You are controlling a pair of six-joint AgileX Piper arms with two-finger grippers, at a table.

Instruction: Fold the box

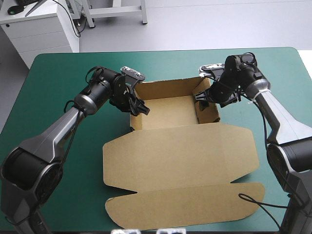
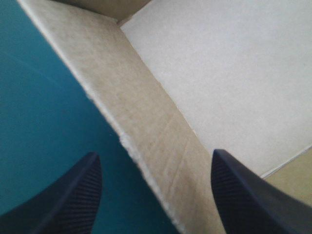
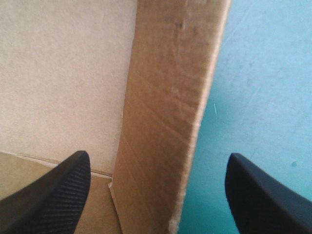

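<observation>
now, left end effector (image 1: 140, 109): spread wide and holding nothing; it sits astride the box's left wall, one black finger (image 2: 73, 195) over the teal-green cover outside and the other over the tray floor inside.
right end effector (image 1: 201, 101): likewise wide and empty, astride the right wall, one finger inside the tray and one outside it.
left wall (image 2: 146, 136): upright between the open fingers, touched by neither as far as the wrist view shows; its top edge is a little ragged.
right wall (image 3: 168, 97): upright too, with clear space to the finger on each side.
box (image 1: 178, 156): brown, at mid-counter; an open tray on the far side with its back wall (image 1: 165, 87) standing, and the broad lid flat toward the near edge, ending in a long flap (image 1: 185, 207).
counter (image 1: 58, 83): bare teal-green cover round the box.
step in hand: by my reading, setting the two side walls, with each arm lined up over its own wall.
next move: probably moving the left end effector away from the box to the left, while the right stays at its wall; the fingers need to stay centred, so neither wall is pushed outward or the tray dragged.
</observation>
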